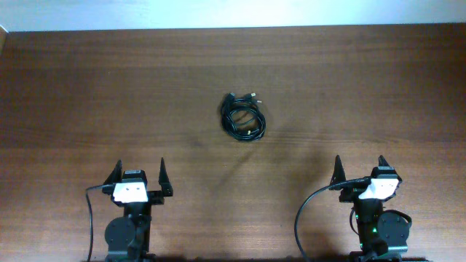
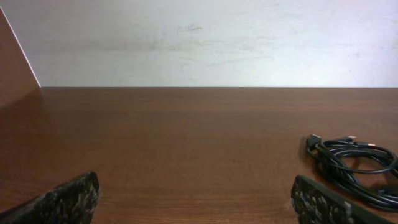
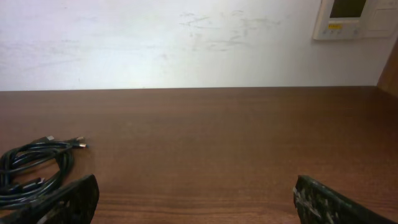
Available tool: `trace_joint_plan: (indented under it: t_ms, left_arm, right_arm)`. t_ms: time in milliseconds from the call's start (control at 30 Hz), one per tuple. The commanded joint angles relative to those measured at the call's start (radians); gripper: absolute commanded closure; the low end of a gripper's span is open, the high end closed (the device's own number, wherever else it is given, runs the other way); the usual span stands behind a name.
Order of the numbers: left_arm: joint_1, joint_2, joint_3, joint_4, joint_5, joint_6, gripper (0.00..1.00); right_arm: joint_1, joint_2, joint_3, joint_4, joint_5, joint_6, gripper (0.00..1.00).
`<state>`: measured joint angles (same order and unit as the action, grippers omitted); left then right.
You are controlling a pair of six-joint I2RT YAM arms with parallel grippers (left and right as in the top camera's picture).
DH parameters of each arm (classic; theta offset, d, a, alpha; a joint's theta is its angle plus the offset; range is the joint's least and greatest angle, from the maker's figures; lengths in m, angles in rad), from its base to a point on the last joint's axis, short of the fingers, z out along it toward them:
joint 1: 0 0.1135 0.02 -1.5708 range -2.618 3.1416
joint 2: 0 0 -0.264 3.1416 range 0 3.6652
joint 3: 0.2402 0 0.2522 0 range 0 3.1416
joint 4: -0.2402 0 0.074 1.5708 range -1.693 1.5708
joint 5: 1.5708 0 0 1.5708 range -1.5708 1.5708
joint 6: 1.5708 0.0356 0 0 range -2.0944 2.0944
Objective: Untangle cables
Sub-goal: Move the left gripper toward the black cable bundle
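Nearest, the left gripper [image 1: 139, 173] and right gripper [image 1: 360, 167] are sitting wide open, empty. Farther off, centrally, the cables [image 1: 243, 117] are lying coiled, probably light and limp; an outer loop is looking easiest to pinch.

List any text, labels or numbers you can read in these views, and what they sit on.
Nothing can be read in any view.
On the white wall panel, the yellow mark and the screen are too blurred to read.
On the cables, no markings can be made out.
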<state>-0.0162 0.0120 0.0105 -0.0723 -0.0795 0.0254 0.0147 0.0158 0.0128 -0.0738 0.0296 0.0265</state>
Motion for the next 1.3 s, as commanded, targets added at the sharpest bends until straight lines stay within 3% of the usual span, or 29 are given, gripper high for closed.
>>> trace_joint_plan:
  t_ms: [0, 900, 1067, 1133, 1167, 1267]
  left_arm:
    - [0.006, -0.005, -0.001, -0.005, -0.011, -0.013, 0.01]
    - [0.006, -0.005, -0.001, 0.001, -0.021, -0.013, 0.01]
    - [0.006, -0.004, 0.000, -0.007, 0.022, -0.011, 0.01]
    - [0.006, -0.004, 0.004, 0.016, 0.203, -0.026, 0.01]
    - [0.006, 0.009, 0.029, -0.002, 0.258, -0.068, 0.01]
    - [0.006, 0.193, 0.259, -0.124, 0.275, -0.082, 0.01]
  right_arm:
    - [0.005, -0.009, -0.007, -0.004, 0.009, 0.004, 0.01]
    - [0.005, -0.009, -0.007, -0.005, 0.002, 0.008, 0.01]
    - [0.006, -0.009, -0.007, 0.006, -0.003, 0.009, 0.01]
    - [0.005, -0.009, -0.006, 0.016, -0.122, 0.008, 0.01]
    - [0.006, -0.008, 0.009, -0.005, -0.211, 0.009, 0.01]
    - [0.005, 0.088, 0.178, -0.173, -0.225, 0.034, 0.01]
